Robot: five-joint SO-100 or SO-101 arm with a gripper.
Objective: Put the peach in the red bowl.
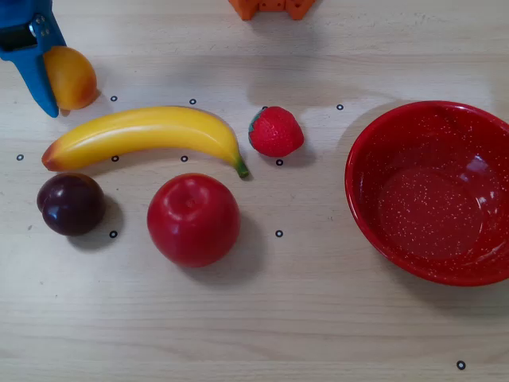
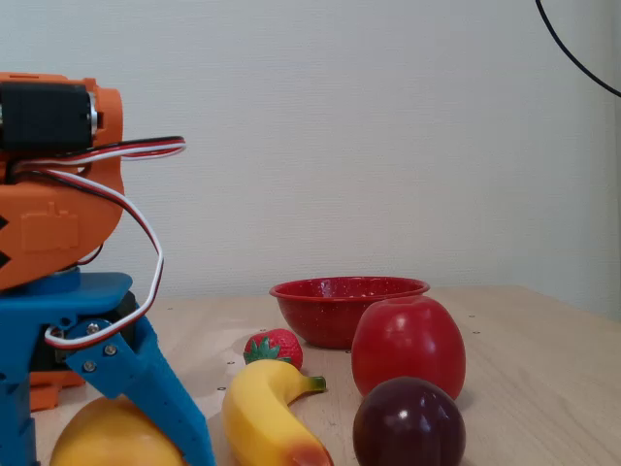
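We see our blue gripper (image 1: 49, 76) closing on the peach (image 1: 71, 77) at the table's far left corner, and next we should lift it to the red bowl (image 1: 433, 191).

Overhead view: peach (image 1: 70, 77) top left, against my gripper (image 1: 49, 79). Banana (image 1: 143, 132) just below it, plum (image 1: 71, 204) and apple (image 1: 193, 220) below that, strawberry (image 1: 276, 131) right of banana tip, bowl (image 1: 433, 191) far right on table (image 1: 302, 318).
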